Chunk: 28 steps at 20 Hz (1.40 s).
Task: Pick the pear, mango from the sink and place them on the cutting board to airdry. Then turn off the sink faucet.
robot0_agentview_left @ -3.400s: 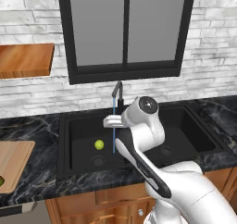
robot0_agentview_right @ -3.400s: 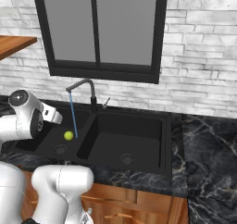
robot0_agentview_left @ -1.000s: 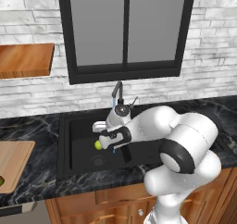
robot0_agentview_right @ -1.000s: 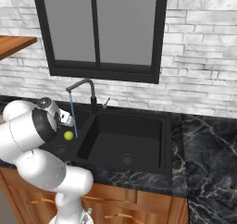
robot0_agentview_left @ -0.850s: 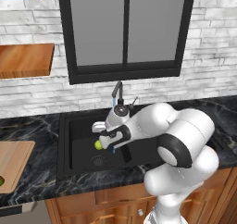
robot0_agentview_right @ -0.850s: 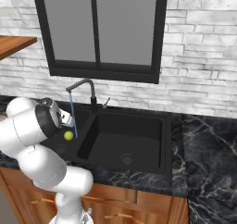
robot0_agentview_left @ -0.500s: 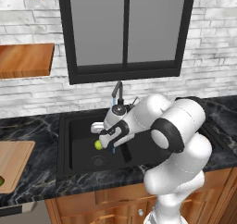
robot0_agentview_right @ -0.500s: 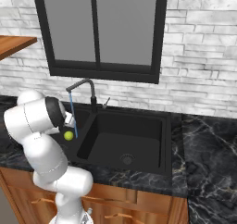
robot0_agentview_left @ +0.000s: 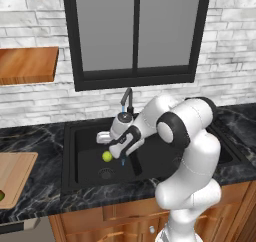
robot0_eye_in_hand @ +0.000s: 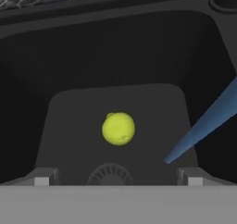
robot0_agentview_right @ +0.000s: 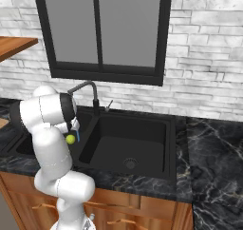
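Black sink (robot0_agentview_left: pixel 80 156) in marble counter (robot0_agentview_left: pixel 30 136)

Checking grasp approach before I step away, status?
Gripper open, above the sink basin, nothing held. Pear on the basin floor below the fingers. Water stream running beside it.

1. Sink (robot0_agentview_left: pixel 85 161): matt black, smooth basin walls; drain (robot0_eye_in_hand: pixel 110 174) looks like ribbed metal, dull.
2. Pear (robot0_eye_in_hand: pixel 118 128): yellow-green skin, slightly dimpled, low sheen.
3. Counter (robot0_agentview_right: pixel 213 148): dark marble w/ pale veins, polished.
4. Cutting board (robot0_agentview_left: pixel 15 178): light wood, smooth, matt.
5. Sink faucet (robot0_agentview_right: pixel 88 93): dark, satin finish.
6. Wall (robot0_agentview_right: pixel 204 53): rough pale brick.
7. Shelves (robot0_agentview_left: pixel 27 63): darker wood, smooth.
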### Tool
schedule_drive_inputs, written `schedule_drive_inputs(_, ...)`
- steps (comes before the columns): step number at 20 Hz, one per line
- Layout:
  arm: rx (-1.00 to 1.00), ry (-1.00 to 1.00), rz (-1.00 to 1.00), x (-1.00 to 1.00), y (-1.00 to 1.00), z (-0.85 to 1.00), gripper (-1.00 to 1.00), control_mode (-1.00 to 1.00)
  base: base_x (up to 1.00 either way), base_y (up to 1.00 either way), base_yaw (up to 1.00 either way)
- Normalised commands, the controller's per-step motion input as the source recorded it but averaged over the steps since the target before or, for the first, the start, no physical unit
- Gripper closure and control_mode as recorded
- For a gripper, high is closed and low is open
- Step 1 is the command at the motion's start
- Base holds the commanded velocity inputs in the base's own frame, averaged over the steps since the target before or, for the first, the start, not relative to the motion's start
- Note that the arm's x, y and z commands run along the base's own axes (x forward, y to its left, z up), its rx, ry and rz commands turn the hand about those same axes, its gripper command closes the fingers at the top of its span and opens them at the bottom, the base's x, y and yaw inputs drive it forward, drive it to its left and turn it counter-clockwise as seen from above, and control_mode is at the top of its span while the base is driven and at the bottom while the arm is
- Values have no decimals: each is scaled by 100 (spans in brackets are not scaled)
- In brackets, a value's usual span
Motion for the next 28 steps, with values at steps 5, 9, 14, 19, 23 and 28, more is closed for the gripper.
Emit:
schedule_drive_inputs(5, 0, 1, 0, 15, 0, -20, -100, -100, 0, 0, 0)
schedule_drive_inputs(9, 0, 3, 0, 9, 10, -23, -100, -100, 0, 0, 0)
schedule_drive_inputs(14, 0, 3, 0, 15, 10, -22, -100, -100, 0, 0, 0)
schedule_drive_inputs(19, 0, 3, 0, 12, 2, -19, -100, -100, 0, 0, 0)
schedule_drive_inputs(23, 0, 4, 0, 17, 0, -22, -100, -100, 0, 0, 0)
schedule_drive_inputs(28, 0, 6, 0, 24, 0, -23, -100, -100, 0, 0, 0)
